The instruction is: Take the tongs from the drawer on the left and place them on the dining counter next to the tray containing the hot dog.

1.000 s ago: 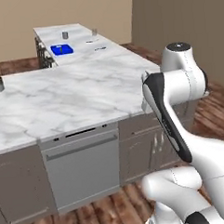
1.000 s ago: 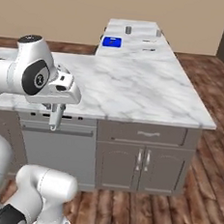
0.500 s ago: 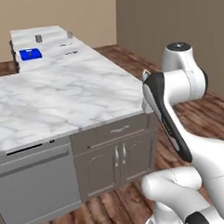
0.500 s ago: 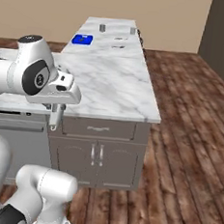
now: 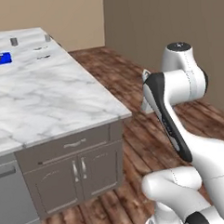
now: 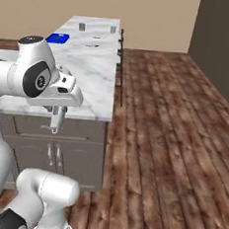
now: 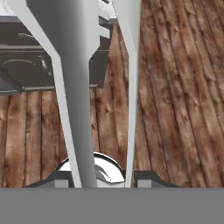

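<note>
The whole scene has slid sideways since a second ago, so the base is driving; the gripper (image 6: 56, 126) is clamped on the tongs (image 7: 83, 87), well short of the tray (image 6: 57, 38) on the dining counter (image 6: 99, 60).

Two base cameras looked forward and down from behind the arm, left and right, sharing the dining counter (image 5: 48, 96) and blue tray (image 6: 58, 38) (far end). The hand camera pointed down, high above the wood floor (image 7: 175, 96).

floor (image 6: 173, 142): brown wood planks | cabinet doors (image 5: 78, 178): grey, upright handles, shut
</note>
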